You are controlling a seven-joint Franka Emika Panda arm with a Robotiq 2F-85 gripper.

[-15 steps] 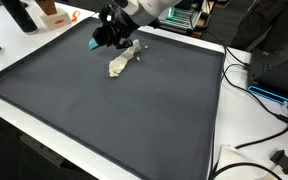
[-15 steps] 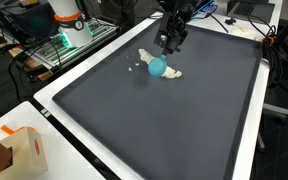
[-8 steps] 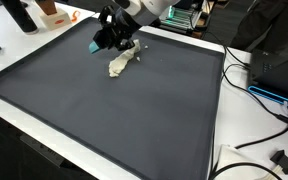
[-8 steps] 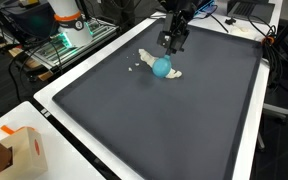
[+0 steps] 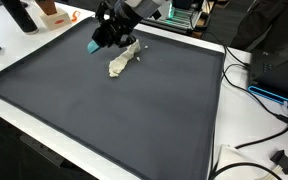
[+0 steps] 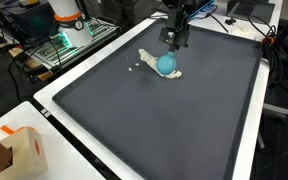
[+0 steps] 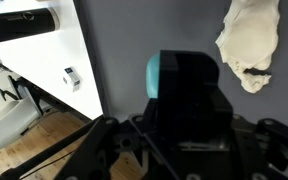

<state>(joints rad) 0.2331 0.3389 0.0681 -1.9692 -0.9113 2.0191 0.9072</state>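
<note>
- End effector [image 6: 172,42]: points down at a slant, with the teal ball held between its fingers.
- Teal ball [image 6: 166,65]: above the far side of the dark mat [image 5: 134,110], just beside the cream lump [image 5: 121,62].

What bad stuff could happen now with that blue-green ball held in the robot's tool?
1. The round teal ball is held in the tool. If the grip loosens, the ball might roll away across the flat dark grey mat.
2. The crumpled cream-coloured lump lies close by, so the tool could snag it or drag it along.
</note>
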